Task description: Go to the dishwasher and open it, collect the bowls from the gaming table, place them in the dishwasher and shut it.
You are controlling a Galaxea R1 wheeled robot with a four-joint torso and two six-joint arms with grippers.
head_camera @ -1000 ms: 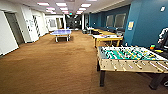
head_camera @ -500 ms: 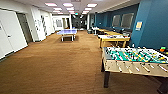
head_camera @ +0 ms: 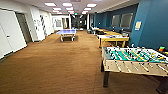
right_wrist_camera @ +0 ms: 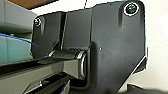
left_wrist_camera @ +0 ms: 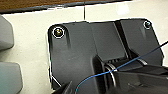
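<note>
two game tables sit in my head view: the football table close on the right, green field and rods showing, and a blue ping-pong table far down the room. brown carpet runs between them, a blue wall on the right, white doors on the left. small coloured things sit at the football table's far edge; i cannot tell if they are bowls. both wrist views give me dark plate over white body, so i cannot tell either gripper's state.
</note>
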